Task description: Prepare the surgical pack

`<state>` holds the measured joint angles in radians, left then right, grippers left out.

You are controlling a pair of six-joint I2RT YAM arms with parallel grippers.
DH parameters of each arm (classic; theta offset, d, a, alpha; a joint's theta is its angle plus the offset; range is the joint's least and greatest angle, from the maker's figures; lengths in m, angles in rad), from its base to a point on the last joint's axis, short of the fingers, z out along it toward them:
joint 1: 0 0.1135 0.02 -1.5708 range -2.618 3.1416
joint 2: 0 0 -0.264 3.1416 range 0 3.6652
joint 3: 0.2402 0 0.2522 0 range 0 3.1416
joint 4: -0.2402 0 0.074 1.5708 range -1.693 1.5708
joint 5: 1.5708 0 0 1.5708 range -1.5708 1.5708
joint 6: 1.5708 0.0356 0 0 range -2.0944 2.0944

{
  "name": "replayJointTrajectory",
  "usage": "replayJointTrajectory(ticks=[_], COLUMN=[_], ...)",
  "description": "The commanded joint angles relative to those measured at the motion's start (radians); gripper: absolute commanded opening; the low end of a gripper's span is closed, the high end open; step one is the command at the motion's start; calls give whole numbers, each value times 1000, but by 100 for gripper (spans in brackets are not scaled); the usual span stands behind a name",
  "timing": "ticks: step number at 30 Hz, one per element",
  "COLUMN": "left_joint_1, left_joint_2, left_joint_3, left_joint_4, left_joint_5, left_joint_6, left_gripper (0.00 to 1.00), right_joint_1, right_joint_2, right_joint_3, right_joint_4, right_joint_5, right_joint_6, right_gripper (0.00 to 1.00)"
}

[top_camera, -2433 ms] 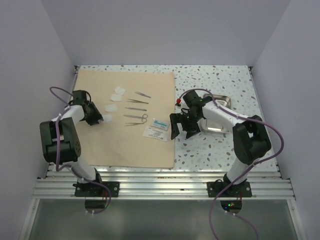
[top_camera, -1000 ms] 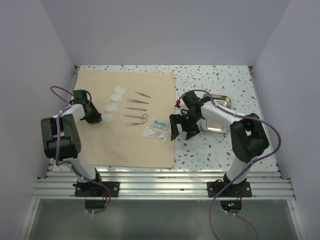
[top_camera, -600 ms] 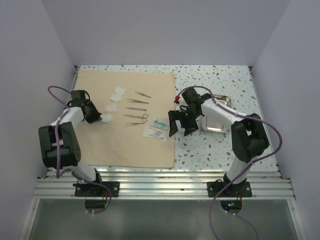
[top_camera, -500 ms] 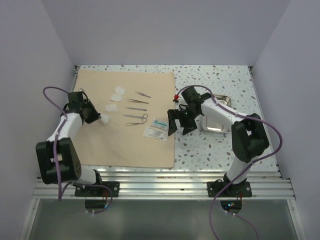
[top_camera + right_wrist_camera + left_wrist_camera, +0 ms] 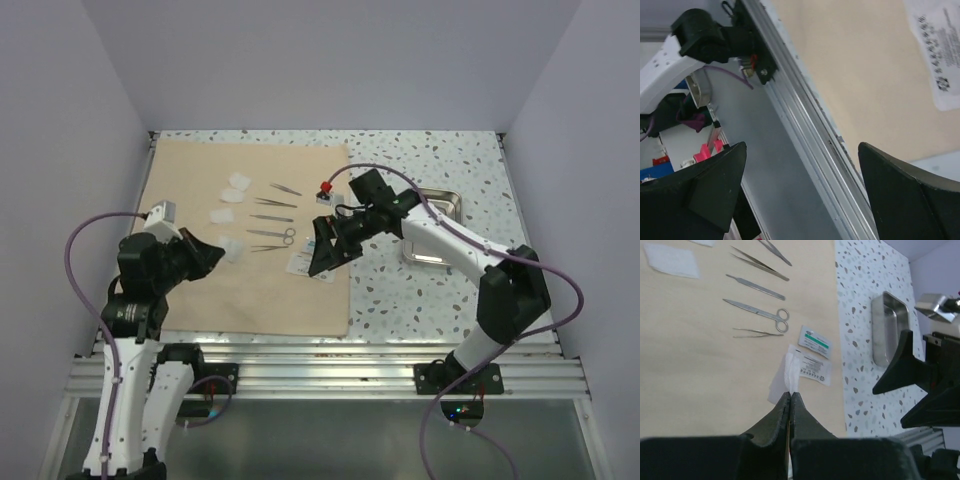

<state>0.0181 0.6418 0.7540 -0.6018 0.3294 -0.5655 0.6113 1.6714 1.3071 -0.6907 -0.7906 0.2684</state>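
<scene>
The surgical pack lies in separate pieces. The tan cloth (image 5: pixel 200 180) is spread flat at the left, with thin steel instruments (image 5: pixel 272 218) and three white gauze pads (image 5: pixel 232 198) on it. Two white packets (image 5: pixel 305 262) lie near its right edge. My left gripper (image 5: pixel 217 252) hangs above the cloth, shut on a fourth gauze pad (image 5: pixel 791 371), which dangles from the tips. My right gripper (image 5: pixel 330 256) hovers open over the packets and holds nothing. The steel tray (image 5: pixel 440 228) sits on the speckled table behind it.
The aluminium rail (image 5: pixel 805 140) runs along the table's near edge, below the cloth (image 5: pixel 865 75). In the left wrist view the tray (image 5: pixel 886 329) stands on bare speckled table right of the cloth. Grey walls close in the back and both sides.
My left gripper shut on a gauze pad, lifted it and drew back toward the near edge. My right gripper swung left from beside the tray to above the packets.
</scene>
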Motion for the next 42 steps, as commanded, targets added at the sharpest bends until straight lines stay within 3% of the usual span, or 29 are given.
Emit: replayJointTrajectory(ticks=[1,6,17,29,40,41,42], left_joint_1=[-3,-1,3,26,26,26,26], left_joint_2=[-120,-278,-398,-426,-427,-424,-422], left_joint_3=[-4,16,80,108,113,114,116], left_joint_4=[-182,-332,-518,-544,-500,-494,-490], left_joint_5=[173,296,441,593,622,620,620], left_joint_6=[-14,-11,42,56,9,6,1], left_gripper=[0,0,0,0,0,0,0], right_joint_1=[44,145,318,396,423,424,423], right_joint_2=[-113,-127,66,128,129,126,125], right_joint_3=[21,23,283,268,218,213,207], right_joint_4=[132,364,267,258,269,270,275], right_joint_5=[-198,-297,-306,-355,-394,-394,-392], right_joint_6=[-9,103,9,-14,-14,-14,-14], right_gripper=[97,99,99,89,66,63,52])
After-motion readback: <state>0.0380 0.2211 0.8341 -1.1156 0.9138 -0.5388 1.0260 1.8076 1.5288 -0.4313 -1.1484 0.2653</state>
